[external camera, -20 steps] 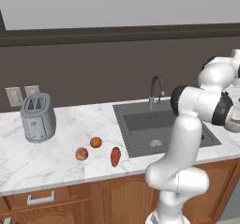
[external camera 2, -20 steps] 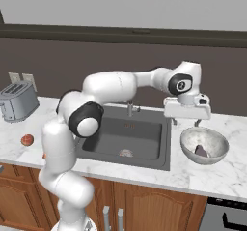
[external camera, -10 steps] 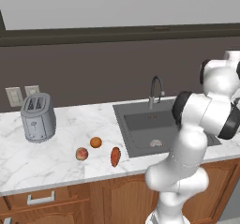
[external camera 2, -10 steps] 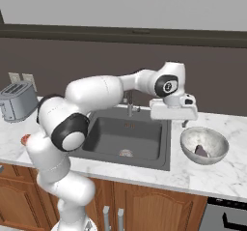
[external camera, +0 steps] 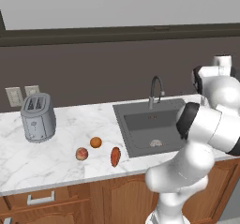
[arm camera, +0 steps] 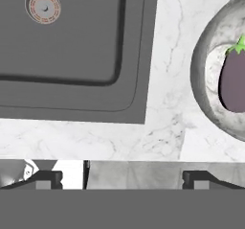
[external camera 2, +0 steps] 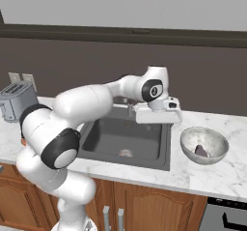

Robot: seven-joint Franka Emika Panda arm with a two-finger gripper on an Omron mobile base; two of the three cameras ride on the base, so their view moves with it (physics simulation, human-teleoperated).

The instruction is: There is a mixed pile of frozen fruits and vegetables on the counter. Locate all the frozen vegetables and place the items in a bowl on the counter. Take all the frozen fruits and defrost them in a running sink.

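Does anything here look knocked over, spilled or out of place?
Nothing stands out. The eggplant lies neatly in the bowl, the other three pieces sit on the counter left of the sink, and the toaster stands upright.

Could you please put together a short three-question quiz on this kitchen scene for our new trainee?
1. True or false: the eggplant lies in the bowl.
2. How many items of the pile lie on the counter beside the toaster?
3. The hand is: A) shut on a fruit, B) open and holding nothing, C) down in the sink.

Key: 1 true. 2 three: the orange, the apple and the orange-red root. 3 B.
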